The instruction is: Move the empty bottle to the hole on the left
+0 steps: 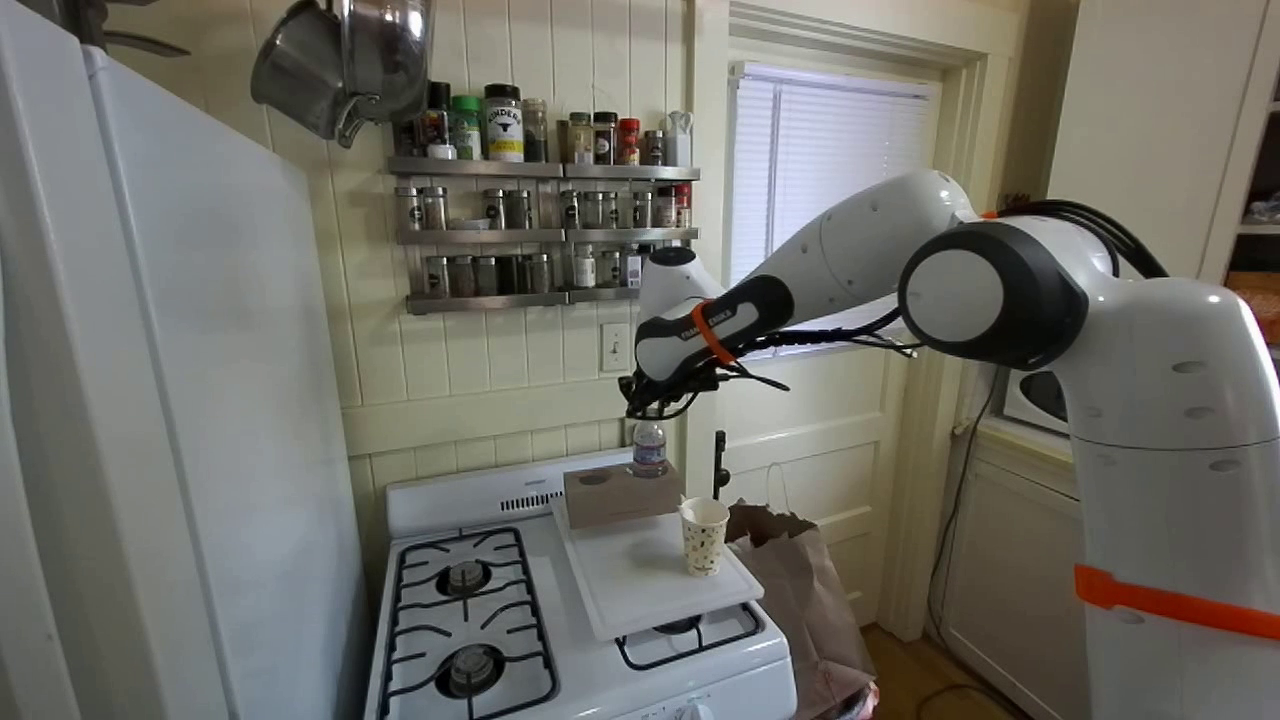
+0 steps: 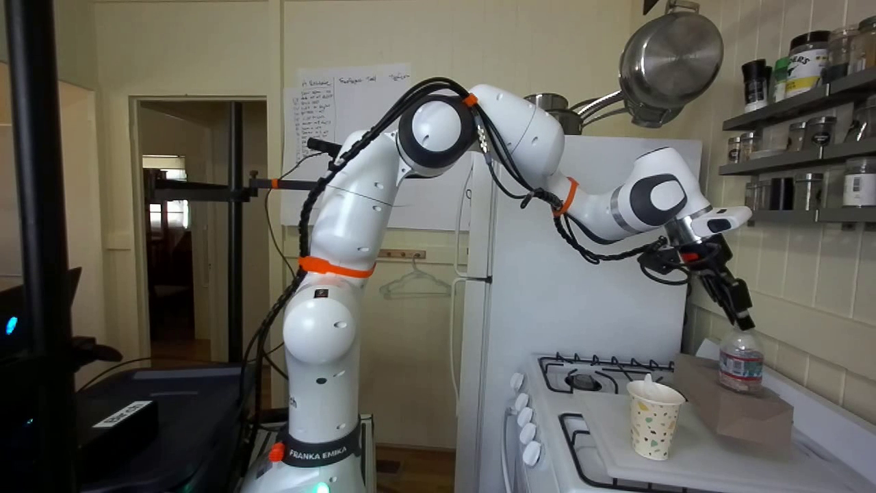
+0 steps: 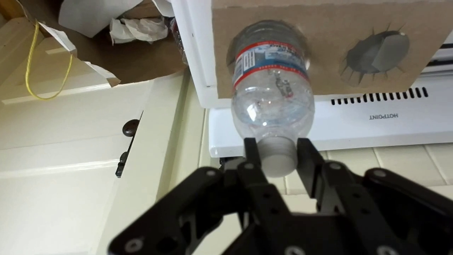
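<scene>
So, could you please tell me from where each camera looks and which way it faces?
An exterior view: in front of the stove, near the refrigerator, facing the spice shelves; the arm at the picture's right.
An exterior view: opposite the refrigerator, facing it past the arm, which shows from base to gripper.
Wrist view: mounted behind the gripper, looking down at the bottle and cardboard box; of the arm, only the gripper shows.
Both exterior views share the stove, paper cup, bottle and spice shelves.
</scene>
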Controlling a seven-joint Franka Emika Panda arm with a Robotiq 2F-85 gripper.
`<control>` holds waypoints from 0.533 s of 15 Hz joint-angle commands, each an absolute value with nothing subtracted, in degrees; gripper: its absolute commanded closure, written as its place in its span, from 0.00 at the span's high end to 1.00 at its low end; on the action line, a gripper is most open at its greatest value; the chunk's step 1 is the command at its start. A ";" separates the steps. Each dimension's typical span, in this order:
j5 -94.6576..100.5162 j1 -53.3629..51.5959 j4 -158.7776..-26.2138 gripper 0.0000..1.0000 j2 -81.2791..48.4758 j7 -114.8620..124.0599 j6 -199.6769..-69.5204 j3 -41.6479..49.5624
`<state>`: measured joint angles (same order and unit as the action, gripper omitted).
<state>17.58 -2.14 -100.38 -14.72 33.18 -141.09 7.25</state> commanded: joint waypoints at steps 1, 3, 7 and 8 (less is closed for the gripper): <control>19.90 -2.68 -100.29 0.08 -14.69 34.81 -143.48 8.61; 23.16 -3.17 -101.60 0.08 -14.41 35.70 -147.40 9.44; 23.93 -3.22 -102.56 0.08 -14.98 34.90 -147.42 9.92; 23.00 -3.02 -102.83 0.08 -15.19 34.15 -146.45 9.67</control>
